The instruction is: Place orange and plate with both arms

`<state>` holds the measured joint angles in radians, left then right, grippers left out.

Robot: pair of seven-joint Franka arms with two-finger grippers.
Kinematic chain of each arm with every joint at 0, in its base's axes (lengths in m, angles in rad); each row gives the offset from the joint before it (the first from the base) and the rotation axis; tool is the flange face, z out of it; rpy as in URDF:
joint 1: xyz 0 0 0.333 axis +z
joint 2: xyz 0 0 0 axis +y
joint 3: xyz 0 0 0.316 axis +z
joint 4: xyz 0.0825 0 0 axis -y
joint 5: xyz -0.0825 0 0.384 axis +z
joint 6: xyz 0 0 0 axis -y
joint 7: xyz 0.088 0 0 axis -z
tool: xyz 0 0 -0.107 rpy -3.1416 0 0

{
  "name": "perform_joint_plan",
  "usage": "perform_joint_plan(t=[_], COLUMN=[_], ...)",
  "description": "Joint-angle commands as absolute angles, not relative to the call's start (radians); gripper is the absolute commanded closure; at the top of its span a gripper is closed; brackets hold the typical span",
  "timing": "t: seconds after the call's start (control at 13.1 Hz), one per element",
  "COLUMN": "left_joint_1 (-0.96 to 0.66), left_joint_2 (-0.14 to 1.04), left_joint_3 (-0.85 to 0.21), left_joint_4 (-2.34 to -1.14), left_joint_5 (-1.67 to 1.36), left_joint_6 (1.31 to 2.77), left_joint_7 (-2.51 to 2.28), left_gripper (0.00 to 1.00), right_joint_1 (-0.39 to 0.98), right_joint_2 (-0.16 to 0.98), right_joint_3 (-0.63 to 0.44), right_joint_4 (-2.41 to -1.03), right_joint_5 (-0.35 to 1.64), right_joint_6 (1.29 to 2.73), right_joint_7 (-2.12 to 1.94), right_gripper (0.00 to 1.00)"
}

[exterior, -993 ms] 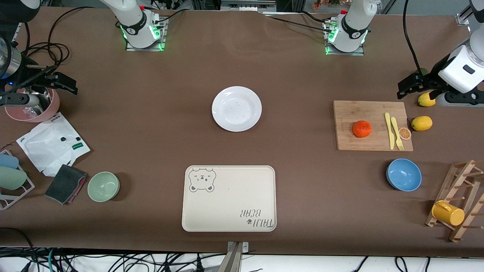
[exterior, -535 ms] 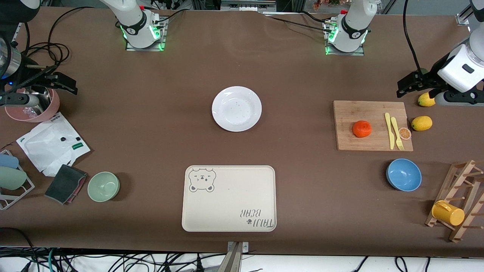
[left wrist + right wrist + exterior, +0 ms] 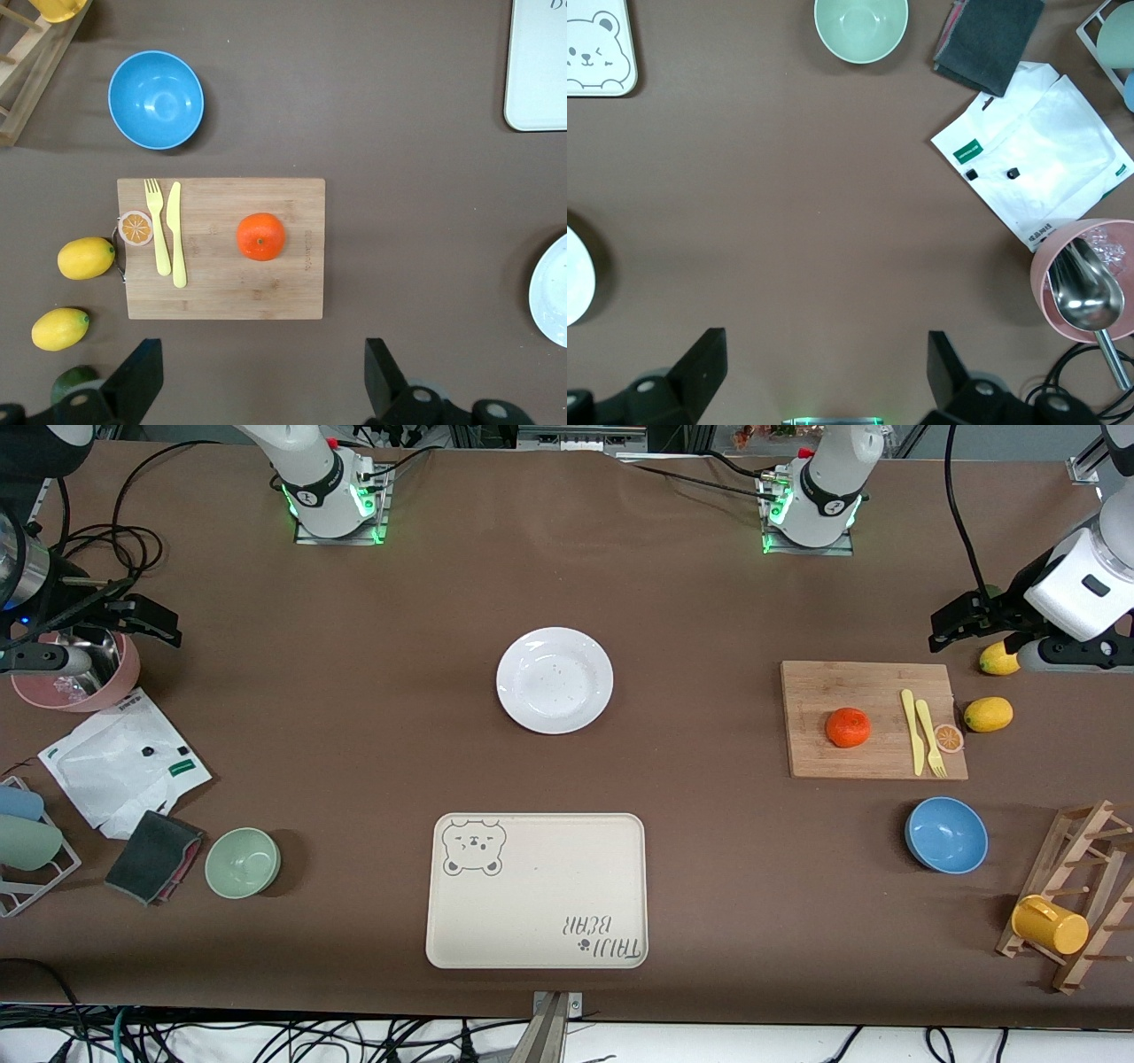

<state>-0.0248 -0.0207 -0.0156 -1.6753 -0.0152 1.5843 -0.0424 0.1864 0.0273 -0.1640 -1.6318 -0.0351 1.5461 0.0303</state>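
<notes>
On the wooden cutting board point(image 3: 871, 719), toward the left arm's end of the table, the orange point(image 3: 848, 727) is found resting free, with a yellow fork point(image 3: 929, 738) and knife point(image 3: 911, 731) laid beside it on the same board; a small orange slice point(image 3: 949, 737) is seen at the board's edge, and two lemons point(image 3: 988, 714) are placed just off it on the brown table point(image 3: 691, 646); the same orange point(image 3: 260, 236) is shown from above in the left wrist view. At the middle of the table the plate point(image 3: 555, 680) is set flat, nothing resting on it, well apart from the orange; nearer to the front camera than the plate, the beige bear-print tray point(image 3: 537, 889) is laid. The left gripper point(image 3: 955, 626) is held in the air near the lemons, just off the board's corner, its fingers point(image 3: 133, 381) spread wide with nothing between them. The right gripper point(image 3: 146, 620) is held above the right arm's end of the table beside a pink bowl point(image 3: 75, 669) with a metal scoop in it, its fingers point(image 3: 700, 367) likewise spread wide and empty.
</notes>
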Motion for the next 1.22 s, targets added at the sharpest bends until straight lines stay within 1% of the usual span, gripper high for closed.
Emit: perform_joint_plan(t=[0.0, 1.15], left_joint_1=[-0.023, -0.034], left_joint_2=[-0.008, -0.005], left_joint_3=[-0.020, -0.018], left_joint_4=[-1.638, -1.640], left_joint_5=[-0.006, 0.003], left_joint_6=[1.554, 1.545], left_joint_7=[-0.018, -0.020], left_gripper=[0.00, 0.00], right_joint_1=[0.187, 0.187], right_joint_2=[0.018, 0.018], right_joint_3=[-0.166, -0.167], right_joint_4=[-1.635, -1.635], right_joint_5=[-0.021, -0.020], right_joint_6=[1.545, 1.543], right_joint_7=[0.038, 0.037], right_gripper=[0.00, 0.00])
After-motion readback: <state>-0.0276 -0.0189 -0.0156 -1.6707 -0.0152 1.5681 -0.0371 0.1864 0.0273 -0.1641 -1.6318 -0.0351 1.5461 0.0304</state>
